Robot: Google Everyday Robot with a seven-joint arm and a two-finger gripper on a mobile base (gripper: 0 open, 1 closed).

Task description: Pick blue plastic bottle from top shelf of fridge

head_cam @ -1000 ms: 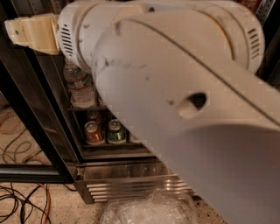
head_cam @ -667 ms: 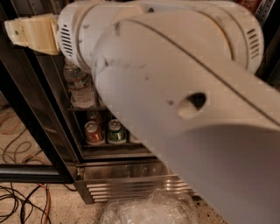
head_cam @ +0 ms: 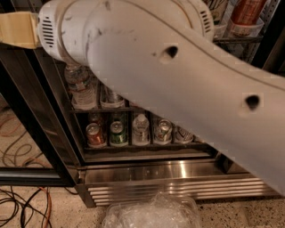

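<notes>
My white arm [head_cam: 178,75] crosses the camera view from the upper left to the right edge and hides most of the open fridge [head_cam: 173,173]. My gripper is in view at the upper left edge. At the top right, a piece of the top shelf [head_cam: 236,39] shows, with clear front cups. A strip of white label with black lettering [head_cam: 218,9] stands there; it looks like the blue plastic bottle, mostly cut off. A red-brown bottle [head_cam: 245,11] stands beside it.
A water bottle [head_cam: 80,87] stands on a middle rack. Several small cans [head_cam: 118,133] and a small bottle line the lowest rack. A black door frame [head_cam: 31,116] runs down the left. Cables [head_cam: 22,205] lie on the floor, and a clear plastic container [head_cam: 151,213] sits in front of the steel grille.
My arm has shifted, uncovering more of the lowest rack and the top right corner of the fridge. The fridge and its contents have not moved.
</notes>
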